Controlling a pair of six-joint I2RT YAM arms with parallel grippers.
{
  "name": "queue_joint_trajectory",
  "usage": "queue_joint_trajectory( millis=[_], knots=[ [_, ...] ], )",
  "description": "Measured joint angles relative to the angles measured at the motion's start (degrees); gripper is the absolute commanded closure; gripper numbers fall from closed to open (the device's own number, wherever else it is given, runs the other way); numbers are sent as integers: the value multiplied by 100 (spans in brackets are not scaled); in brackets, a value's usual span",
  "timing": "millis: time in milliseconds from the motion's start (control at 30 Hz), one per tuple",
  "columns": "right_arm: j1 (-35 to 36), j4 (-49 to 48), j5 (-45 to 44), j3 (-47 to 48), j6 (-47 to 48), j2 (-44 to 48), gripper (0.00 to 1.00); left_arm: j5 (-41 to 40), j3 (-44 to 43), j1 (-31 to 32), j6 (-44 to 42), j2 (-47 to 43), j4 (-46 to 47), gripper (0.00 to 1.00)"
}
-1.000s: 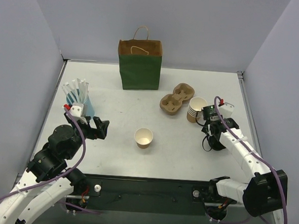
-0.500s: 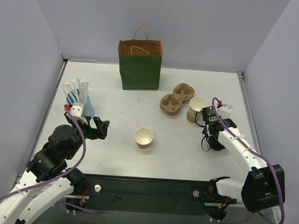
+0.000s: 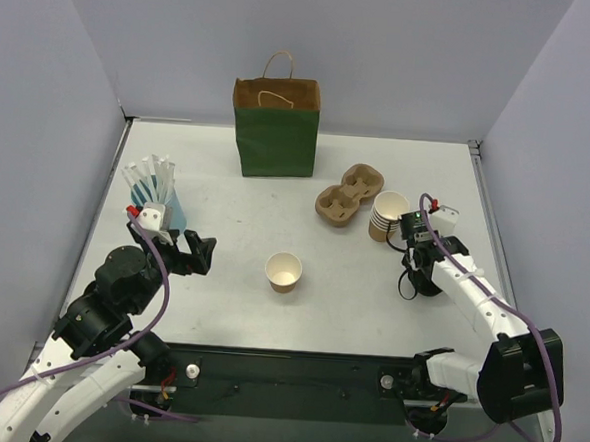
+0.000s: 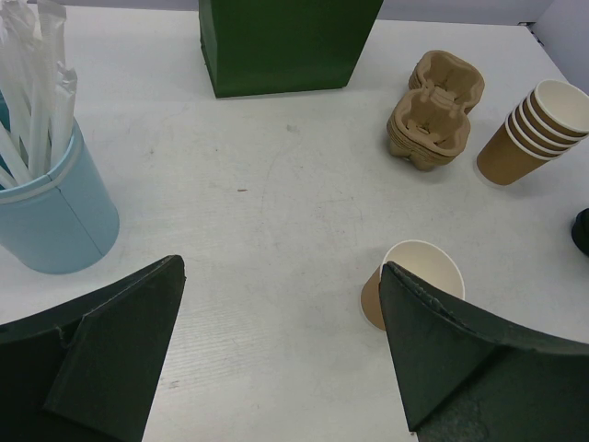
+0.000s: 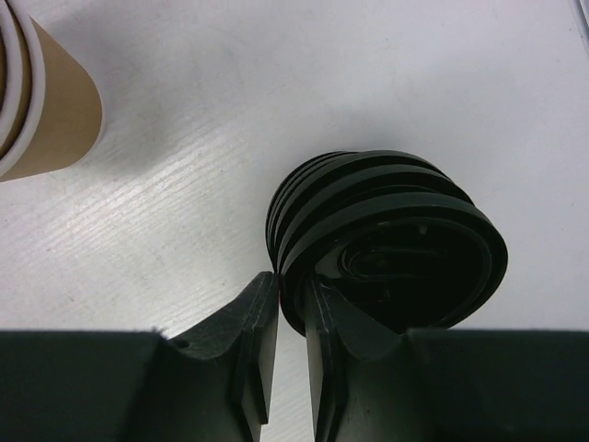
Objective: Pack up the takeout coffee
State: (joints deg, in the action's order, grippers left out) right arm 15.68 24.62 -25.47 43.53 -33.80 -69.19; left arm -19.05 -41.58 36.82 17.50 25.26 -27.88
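Observation:
The takeout coffee, a cup with its lid on, shows in no view. A single open kraft cup (image 3: 284, 271) (image 4: 411, 270) stands mid-table. Low at the right, my right gripper (image 3: 413, 271) (image 5: 293, 304) has its jaws drawn in narrow around the rim of the top black lid (image 5: 396, 249) of a short stack of lids; one finger is outside the rim and one inside. My left gripper (image 3: 201, 250) (image 4: 281, 313) hangs wide open over bare table, left of the single cup, holding nothing.
A green paper bag (image 3: 275, 130) (image 4: 285, 46) stands open at the back. A pulp cup carrier (image 3: 345, 196) (image 4: 433, 110) and a stack of unlidded cups (image 3: 387, 215) (image 5: 46, 101) lie just beyond the right gripper. A blue cup of wrapped straws (image 3: 161, 198) (image 4: 55, 212) is at the left.
The right gripper has shifted slightly and its jaws have closed in on the lid stack. The left arm and the objects on the table have not moved.

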Motion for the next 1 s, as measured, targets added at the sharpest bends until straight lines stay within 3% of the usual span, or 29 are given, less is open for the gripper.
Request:
queue_joint_trajectory(
  millis=[400,633,767,1000],
  knots=[
    [0,55,52,-2,131,490,85,9,11,0,0,0,4,3],
    [50,442,557,304,273,999,86,151,81,0,-20,-35,26,4],
    [313,400,1493,680,485,1462,86,221,109,22,-22,-125,55,4],
    [962,-645,4522,859,179,1864,87,828,144,22,-164,-254,116,8]
  ],
)
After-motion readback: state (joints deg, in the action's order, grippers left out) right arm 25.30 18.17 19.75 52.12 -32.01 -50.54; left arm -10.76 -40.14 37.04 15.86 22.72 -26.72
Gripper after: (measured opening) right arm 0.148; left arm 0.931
